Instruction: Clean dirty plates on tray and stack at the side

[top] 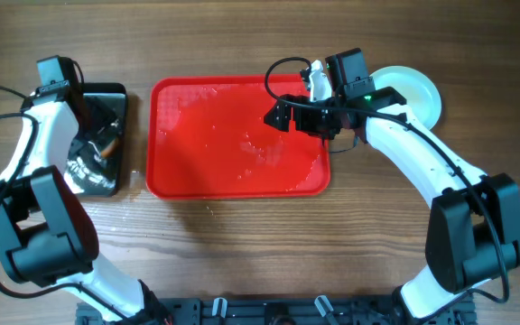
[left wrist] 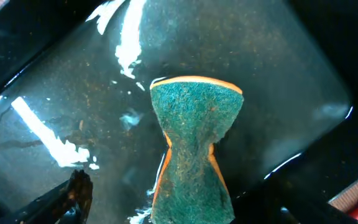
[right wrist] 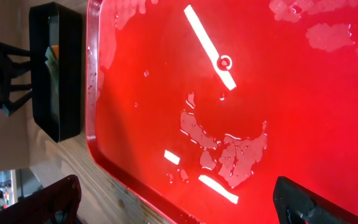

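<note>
The red tray (top: 206,135) lies mid-table with no plates on it, only wet patches; it fills the right wrist view (right wrist: 291,93). The pale mint plates (top: 418,90) sit stacked on the table right of the tray, partly hidden by my right arm. My right gripper (top: 280,116) hovers over the tray's right part, open and empty (right wrist: 185,211). My left gripper (top: 97,149) is over the black tray, open (left wrist: 179,208), its fingers apart on either side of a green-and-orange sponge (left wrist: 194,143) lying in the wet tray.
The glossy black tray (top: 106,95) stands left of the red tray, with water in it (left wrist: 260,62); it also shows in the right wrist view (right wrist: 64,74). Bare wooden table surrounds both trays.
</note>
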